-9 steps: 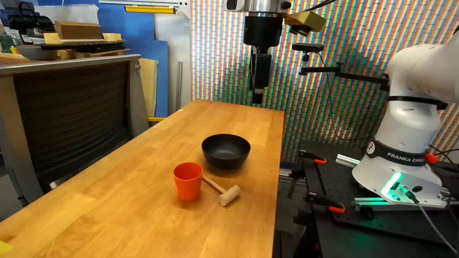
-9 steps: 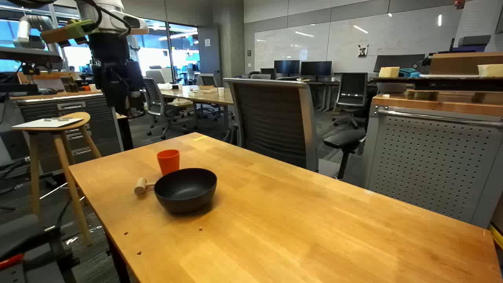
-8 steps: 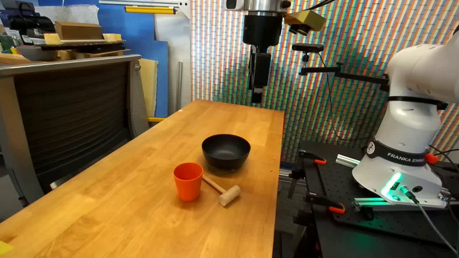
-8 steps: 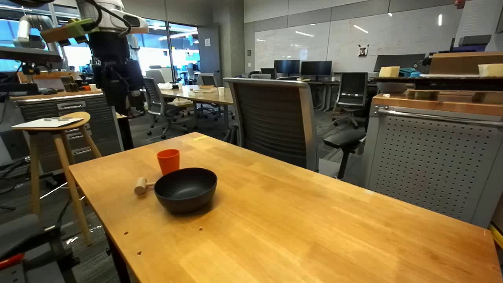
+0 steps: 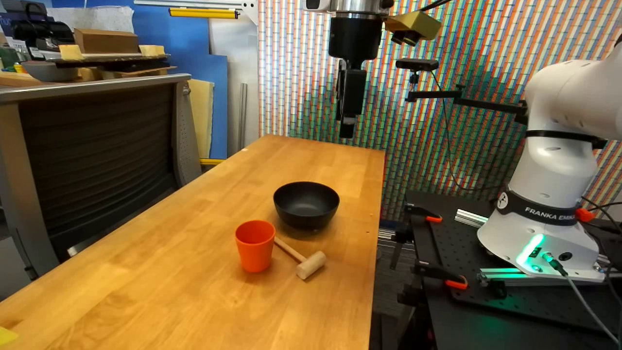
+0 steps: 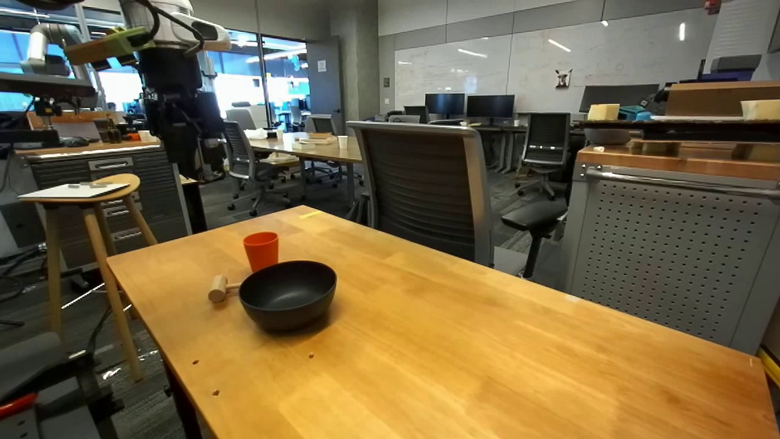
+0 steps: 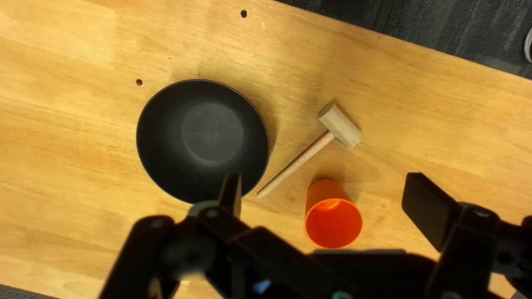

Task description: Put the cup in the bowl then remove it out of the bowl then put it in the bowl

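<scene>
While I watch from the wrist view, my gripper (image 7: 326,197) hangs spread wide, holding nothing, well above the counter (image 7: 436,108). Below it the cup (image 7: 333,224) stands upright. I judge it to be light, thin plastic, stiff enough for a mild squeeze yet smooth, and because it tapers toward the base, a low hold might slide; I'd take it high on the wall, just under the rim, from opposite sides. Whether its mouth fits that gap I can't tell from up here; if not, one finger inside and one outside should do. Next comes a mallet (image 7: 340,126), its handle tip just beside the bowl (image 7: 212,133); the cup is outside that bowl. I'd come down gently to miss both. Farther off, in both exterior views, a chair (image 5: 107,155) stands beside the counter.
</scene>
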Robot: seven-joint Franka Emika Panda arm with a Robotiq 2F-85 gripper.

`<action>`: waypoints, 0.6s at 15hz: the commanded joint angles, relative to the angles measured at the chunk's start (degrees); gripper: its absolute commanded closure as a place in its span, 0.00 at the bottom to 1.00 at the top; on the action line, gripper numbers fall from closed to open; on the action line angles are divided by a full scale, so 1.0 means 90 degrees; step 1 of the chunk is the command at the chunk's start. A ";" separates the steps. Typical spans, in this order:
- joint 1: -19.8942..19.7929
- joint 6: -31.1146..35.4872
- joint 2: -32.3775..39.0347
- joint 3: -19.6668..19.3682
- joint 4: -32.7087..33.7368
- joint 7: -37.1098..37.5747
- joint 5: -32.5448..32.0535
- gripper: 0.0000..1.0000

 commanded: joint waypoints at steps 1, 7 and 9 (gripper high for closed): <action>0.0051 0.0090 0.0334 -0.0001 0.0171 0.0146 -0.0133 0.00; -0.0019 0.1602 0.2453 0.0232 0.1126 0.1425 -0.0697 0.00; 0.0079 0.1891 0.3155 0.0151 0.1572 0.1900 -0.1043 0.00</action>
